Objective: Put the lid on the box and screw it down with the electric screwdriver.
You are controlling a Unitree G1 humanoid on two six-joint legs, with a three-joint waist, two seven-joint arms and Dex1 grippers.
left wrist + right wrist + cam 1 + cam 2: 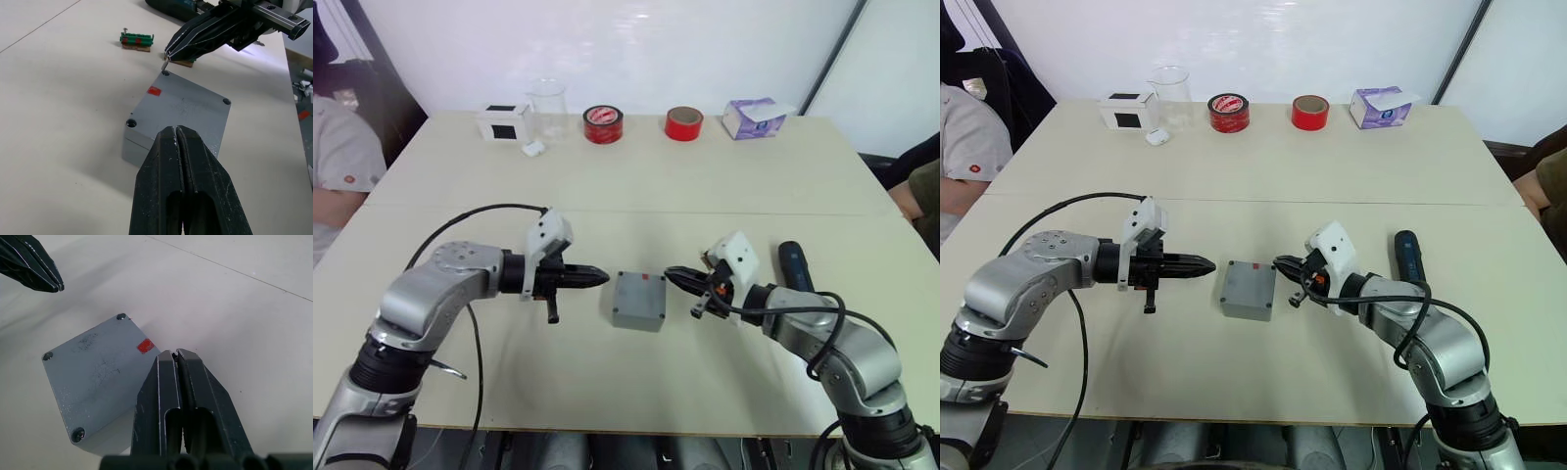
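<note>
Your lid (639, 294) sits on the box (636, 317) mid-table (607, 186); left gripper (603, 278) pinched closed, empty; right gripper (167, 55) clamps 1 small screw (165, 62), electric screwdriver (794, 266) near the right edge

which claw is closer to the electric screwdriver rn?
Right. The right claw sits between the lidded box and the electric screwdriver, which lies beside that arm's wrist. The left claw is on the box's far side, away from the tool.

Box (639, 300): mid-desk, lid on — bare desk in front and behind.
Flanks: left gripper (603, 277) and right gripper (671, 273) close on either side.
Electric screwdriver (794, 265): beyond the right arm.
Far edge: tape rolls (603, 124), beaker (548, 108) — well apart.
</note>
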